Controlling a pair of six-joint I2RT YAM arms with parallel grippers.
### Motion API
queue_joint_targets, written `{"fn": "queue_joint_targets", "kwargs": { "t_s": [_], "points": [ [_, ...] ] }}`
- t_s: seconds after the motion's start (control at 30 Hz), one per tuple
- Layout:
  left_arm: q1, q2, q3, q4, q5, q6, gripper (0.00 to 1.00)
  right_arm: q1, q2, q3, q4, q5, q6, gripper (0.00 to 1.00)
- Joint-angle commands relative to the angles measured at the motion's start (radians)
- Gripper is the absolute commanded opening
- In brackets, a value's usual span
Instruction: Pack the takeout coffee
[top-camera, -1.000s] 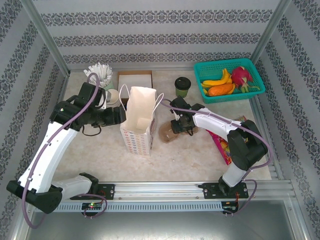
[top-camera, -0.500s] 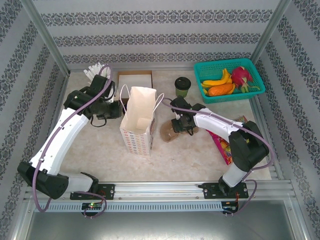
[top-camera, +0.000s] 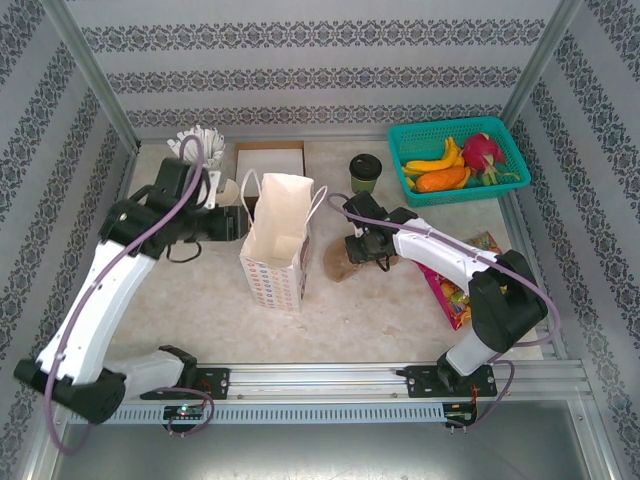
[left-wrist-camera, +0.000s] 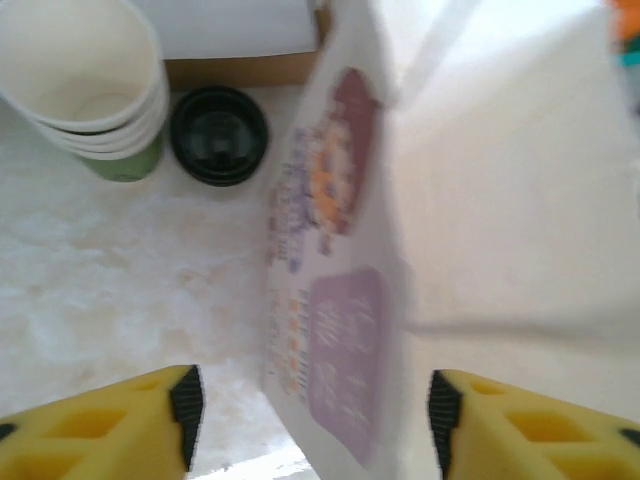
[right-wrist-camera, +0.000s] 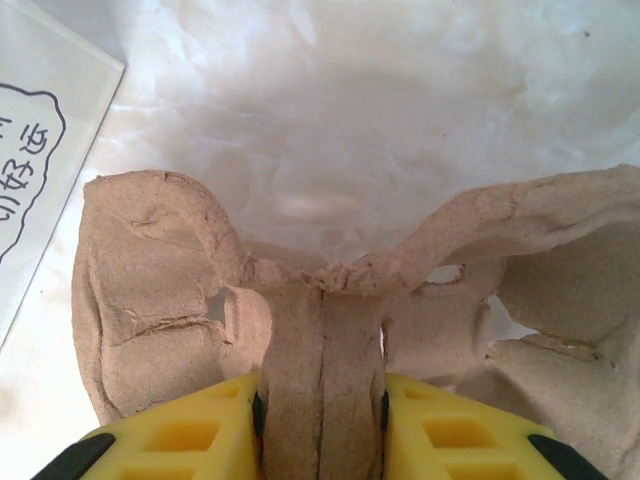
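Packing hardly begun: takeout coffee (top-camera: 365, 172) standing beside the green basket (top-camera: 397, 160), outside the paper bag (top-camera: 277, 240), left gripper (left-wrist-camera: 312, 405) spread astride the bag's wall, right gripper (right-wrist-camera: 320, 410) pinching the ridge of the pulp cup carrier (right-wrist-camera: 320, 330)

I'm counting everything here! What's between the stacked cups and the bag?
A round black lid sits between cups and bag, in the left wrist view.
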Motion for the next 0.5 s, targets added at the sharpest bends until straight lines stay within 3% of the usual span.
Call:
{"fn": "queue_joint_targets", "kwargs": {
  "t_s": [0.0, 0.07, 0.2, 0.3, 0.47],
  "points": [
    [0.006, -0.045, -0.067, 0.105, 0.218, 0.007, 0.69, 0.010, -0.022, -0.007, -0.025, 0.021, 0.010, 0.32],
    [0.002, -0.037, -0.087, 0.132, 0.220, 0.002, 0.70, 0.010, -0.019, -0.002, -0.025, 0.022, 0.006, 0.32],
    [0.002, 0.026, -0.077, 0.135, 0.101, 0.023, 0.66, 0.010, -0.025, 0.005, -0.028, 0.029, 0.005, 0.32],
    [0.003, 0.093, -0.051, 0.162, 0.102, 0.051, 0.61, 0.011, -0.051, 0.004, -0.037, 0.038, 0.005, 0.31],
    [0.003, 0.160, -0.010, 0.208, 0.039, 0.104, 0.32, 0.005, -0.126, -0.012, -0.058, 0.055, 0.023, 0.30]
  ]
}}
